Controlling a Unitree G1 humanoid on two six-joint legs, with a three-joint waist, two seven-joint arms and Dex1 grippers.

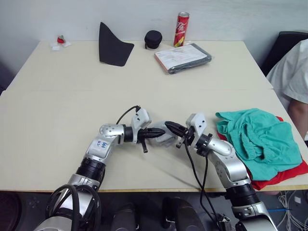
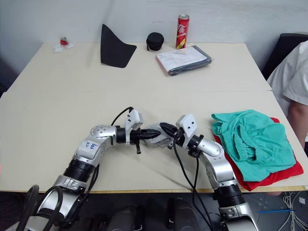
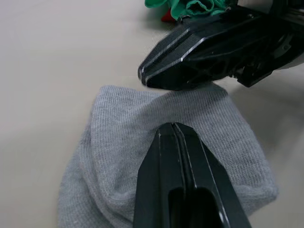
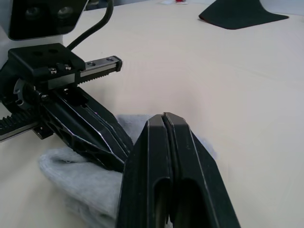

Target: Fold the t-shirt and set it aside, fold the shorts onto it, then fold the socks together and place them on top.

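The small light grey knitted socks (image 3: 142, 156) lie bunched on the front middle part of the table, between the left gripper (image 1: 162, 133) and right gripper (image 1: 169, 126), both pressed closed. Soft, light, floppy; best pinched through both layers at one edge.

I see soft, even light from above. The table (image 1: 57, 120) looks bright and pale, with no hard glare on it. Small soft shadows sit under my two arms. The can (image 1: 181, 29) at the back has a little shine. In my left wrist view, the sock (image 3: 118, 142) is sharp enough to show its knit, but the far cloth is blurry. In my right wrist view, the near fingers (image 4: 166, 156) look dark and a bit soft.
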